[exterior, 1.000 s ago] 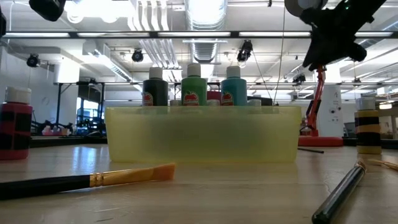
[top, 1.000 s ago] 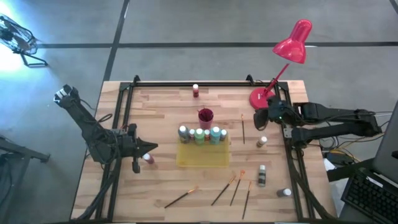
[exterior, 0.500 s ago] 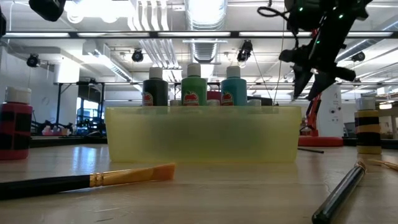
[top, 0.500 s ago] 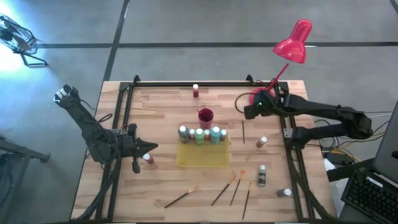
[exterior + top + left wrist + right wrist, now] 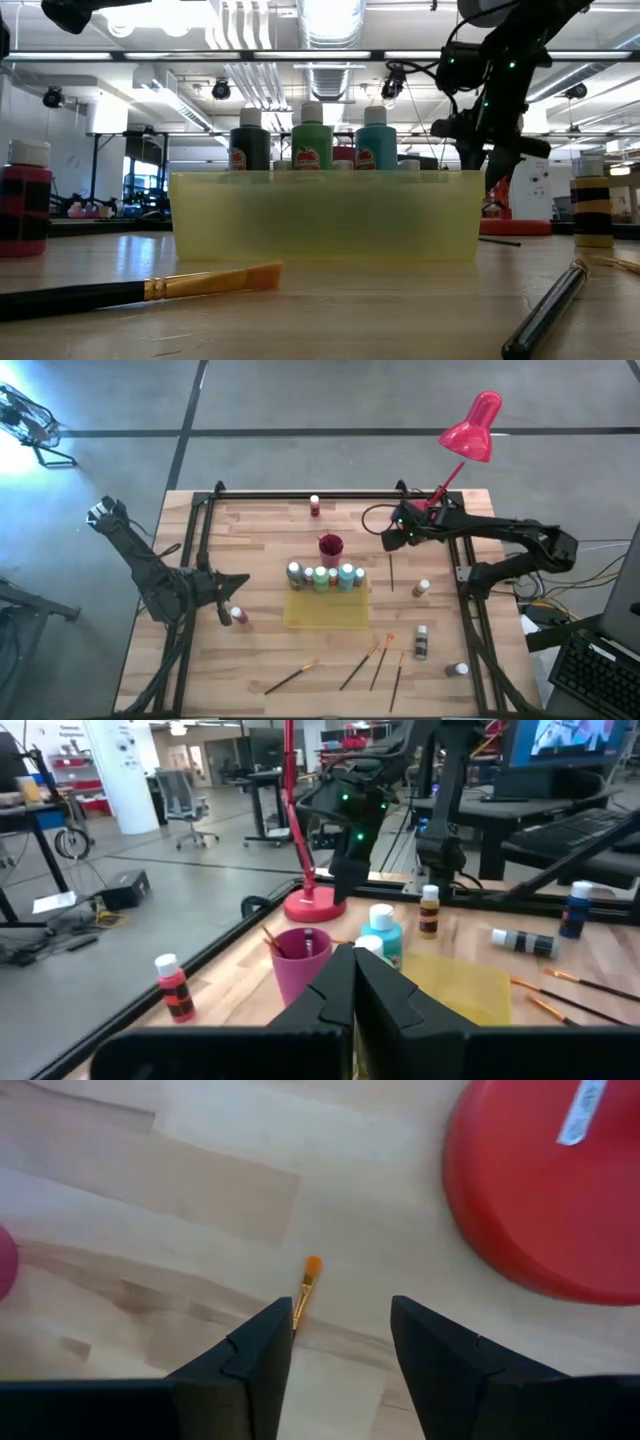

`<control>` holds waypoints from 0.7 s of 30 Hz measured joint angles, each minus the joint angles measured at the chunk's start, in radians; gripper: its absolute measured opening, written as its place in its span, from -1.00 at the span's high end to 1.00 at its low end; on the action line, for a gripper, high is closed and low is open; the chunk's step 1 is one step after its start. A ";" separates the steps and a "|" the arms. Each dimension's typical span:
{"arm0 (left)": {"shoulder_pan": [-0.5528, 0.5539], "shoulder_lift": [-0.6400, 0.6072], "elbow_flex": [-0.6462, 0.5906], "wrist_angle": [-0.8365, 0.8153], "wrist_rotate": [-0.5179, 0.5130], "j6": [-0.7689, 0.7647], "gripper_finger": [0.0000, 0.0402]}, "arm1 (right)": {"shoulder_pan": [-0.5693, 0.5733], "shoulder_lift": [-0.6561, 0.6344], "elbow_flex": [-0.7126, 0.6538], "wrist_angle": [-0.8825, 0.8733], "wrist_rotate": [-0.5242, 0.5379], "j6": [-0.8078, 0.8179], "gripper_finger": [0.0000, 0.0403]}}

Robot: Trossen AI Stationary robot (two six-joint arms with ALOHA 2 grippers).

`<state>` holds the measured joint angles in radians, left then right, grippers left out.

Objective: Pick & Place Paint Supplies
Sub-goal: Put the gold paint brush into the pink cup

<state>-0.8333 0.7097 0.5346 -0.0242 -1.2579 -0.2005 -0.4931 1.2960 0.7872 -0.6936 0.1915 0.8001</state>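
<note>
My right hand (image 5: 392, 540) hangs with fingers apart over the brush (image 5: 390, 565). Red lamp base (image 5: 414, 518) crowds me at 1 o'clock, magenta cup (image 5: 330, 545) at 9. Bare bench (image 5: 260, 530) beyond it, open toward 10 o'clock.

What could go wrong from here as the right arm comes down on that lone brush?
1. The right end effector hangs open over the brush near its orange tip; a thin brush lying flat could slip or roll out as the fingers close.
2. The red lamp base sits close beside it, so a sideways drift might bump it.
3. The magenta cup stands near; a swing toward the yellow tray could tip it.
</note>
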 joint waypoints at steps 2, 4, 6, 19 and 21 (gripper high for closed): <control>0.000 0.000 0.000 0.000 0.001 0.000 0.97 | -0.002 0.023 0.000 0.012 -0.011 -0.003 0.19; 0.000 0.000 0.000 0.000 0.002 0.000 0.97 | -0.003 0.044 0.000 0.032 -0.019 -0.012 0.21; 0.000 0.000 0.000 0.000 0.002 0.000 0.97 | -0.005 0.063 0.000 0.050 -0.023 -0.022 0.21; 0.000 0.000 0.000 0.001 0.006 -0.001 0.97 | -0.043 0.171 0.000 0.121 -0.076 -0.037 0.07; 0.000 0.000 0.000 0.002 0.006 -0.001 0.97 | -0.043 0.184 0.000 0.142 -0.088 -0.038 0.07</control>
<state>-0.8333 0.7101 0.5346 -0.0227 -1.2519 -0.2016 -0.5358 1.4802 0.7869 -0.5518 0.1037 0.7619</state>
